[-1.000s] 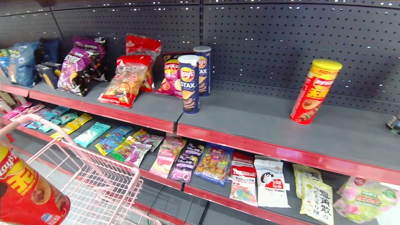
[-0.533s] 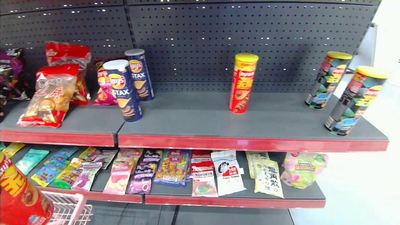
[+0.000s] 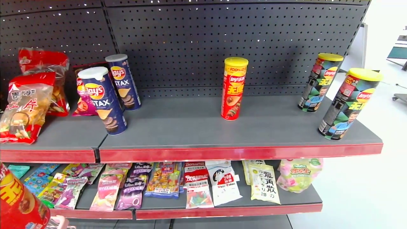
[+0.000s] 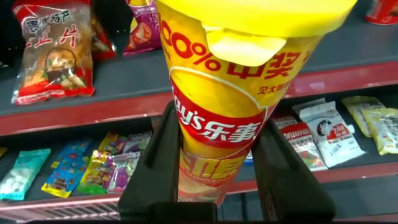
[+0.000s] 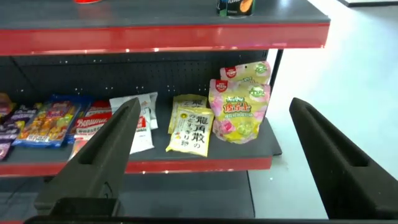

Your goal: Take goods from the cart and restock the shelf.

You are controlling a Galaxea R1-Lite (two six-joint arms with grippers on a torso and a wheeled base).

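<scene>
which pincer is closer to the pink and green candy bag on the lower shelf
Probably right: the right pincer, open, faces the candy bag directly. The left pincer, shut on a chip can, faces the shelf farther left.

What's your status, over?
Left gripper shut on can. Right gripper open. Shelf bare beside matching can; nothing in the way.

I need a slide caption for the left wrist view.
Left gripper holds a red-and-yellow cylindrical chip can before the red-edged grey shelf.

Head and both wrists toward the shelf [image 3: 190, 127]
</scene>
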